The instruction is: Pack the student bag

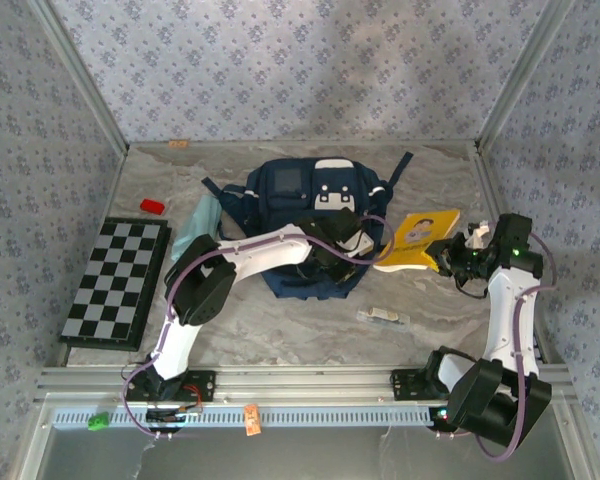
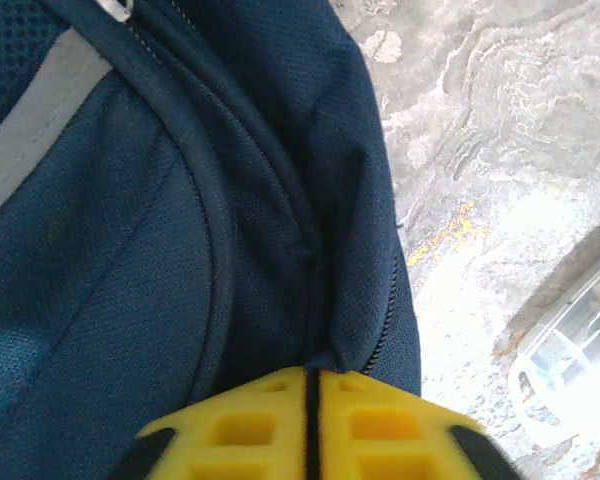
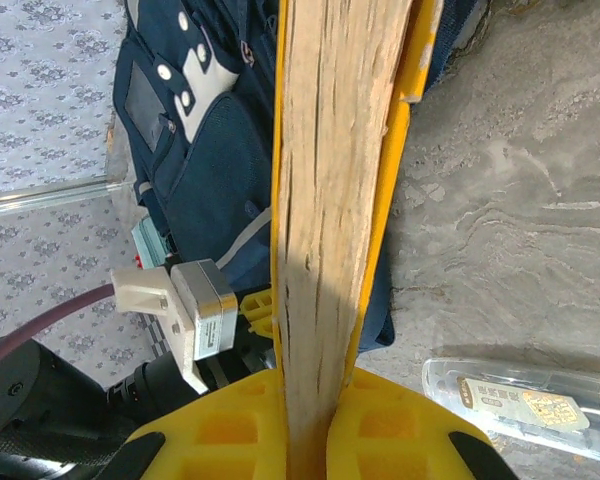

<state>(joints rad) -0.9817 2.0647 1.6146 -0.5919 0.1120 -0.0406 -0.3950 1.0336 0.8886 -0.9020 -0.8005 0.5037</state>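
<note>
The student bag is lying at the middle of the marbled table, with its straps trailing toward the back wall. The left gripper is clenching a fold of the bag's woven navy fabric at the zip seam. The right gripper is grasping a yellow-covered book across its rough paper edge, beside the bag's right side. A clear plastic case is lying on open tabletop in front. A chequered board is lining the left edge.

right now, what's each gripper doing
left gripper: closed, pinching the student bag at its zip seam
right gripper: closed on the yellow book
</note>
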